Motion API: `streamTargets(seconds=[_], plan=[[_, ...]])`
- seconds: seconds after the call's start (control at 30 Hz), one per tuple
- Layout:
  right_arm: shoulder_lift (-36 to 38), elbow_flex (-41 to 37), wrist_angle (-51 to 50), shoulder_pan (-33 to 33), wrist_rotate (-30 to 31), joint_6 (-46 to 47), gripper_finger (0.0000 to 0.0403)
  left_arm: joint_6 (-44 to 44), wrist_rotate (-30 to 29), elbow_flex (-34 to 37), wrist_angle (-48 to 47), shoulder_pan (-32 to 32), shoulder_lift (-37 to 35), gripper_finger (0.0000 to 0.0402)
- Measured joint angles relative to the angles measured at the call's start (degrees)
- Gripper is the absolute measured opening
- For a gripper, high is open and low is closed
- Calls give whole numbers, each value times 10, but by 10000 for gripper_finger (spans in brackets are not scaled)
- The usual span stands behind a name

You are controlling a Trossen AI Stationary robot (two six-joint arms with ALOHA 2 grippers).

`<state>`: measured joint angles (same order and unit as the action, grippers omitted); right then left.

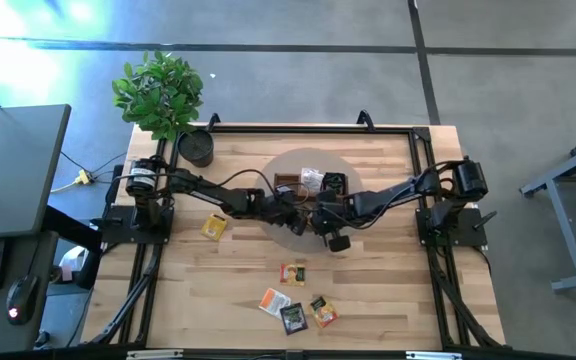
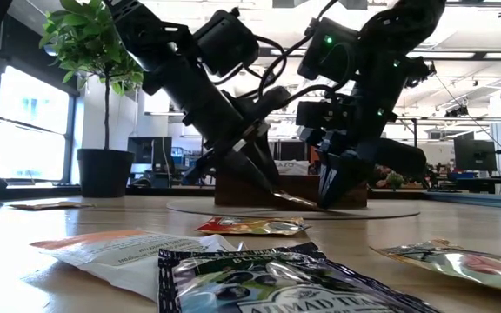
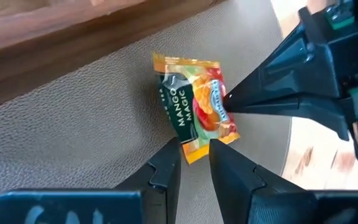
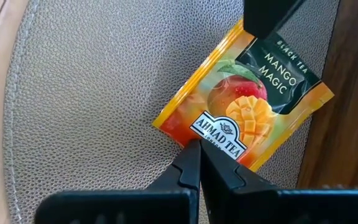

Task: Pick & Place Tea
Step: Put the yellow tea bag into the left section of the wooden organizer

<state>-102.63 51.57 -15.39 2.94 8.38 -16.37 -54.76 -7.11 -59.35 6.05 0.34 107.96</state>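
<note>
Grey, pebbled leather is what you are working over: the round mat point(image 1: 303, 160) at the middle of the tabletop point(image 1: 388, 290), toward its far edge, with the wooden tray point(image 1: 286, 181) on it. Both arms meet there on one orange mango tea packet point(image 4: 244, 115) lying flat on the mat just beside the tray's wall. Your left gripper point(image 3: 194, 155) has its fingers part-spread around one edge of the packet, seemingly not yet squeezing it. Your right gripper point(image 4: 199, 163) has its fingertips pressed together, the tip resting on the packet's adjoining edge (pinning it, I judge, not holding it).

As for progress, you are early on. The tray appears to hold a few packets already, though the arms hide much of it. Left on the wood are a yellow packet point(image 1: 214, 226) toward the left edge, an orange packet point(image 1: 293, 273) near the middle, and a cluster of three packets point(image 1: 296, 310) by the near edge.
</note>
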Motion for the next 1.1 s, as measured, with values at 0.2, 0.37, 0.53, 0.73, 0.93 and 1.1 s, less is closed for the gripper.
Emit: streamTargets(seconds=[0.2,0.37,0.53,0.73,0.93,1.1], plan=[[0,0,1,-3,-4,-1,2,-7,-22,0,7,0,0,83],[0,0,12,-3,-4,-1,1,-26,-20,0,-3,0,0,83],[0,0,21,-3,-3,-1,1,-40,-21,0,-11,0,0,83],[0,0,22,-3,-3,-1,1,-65,-9,0,-16,0,0,83],[-1,0,28,-3,-2,-2,2,-78,-10,-2,-24,0,15,83],[-1,0,31,-3,-2,-2,2,-76,-5,-1,-14,0,16,83]])
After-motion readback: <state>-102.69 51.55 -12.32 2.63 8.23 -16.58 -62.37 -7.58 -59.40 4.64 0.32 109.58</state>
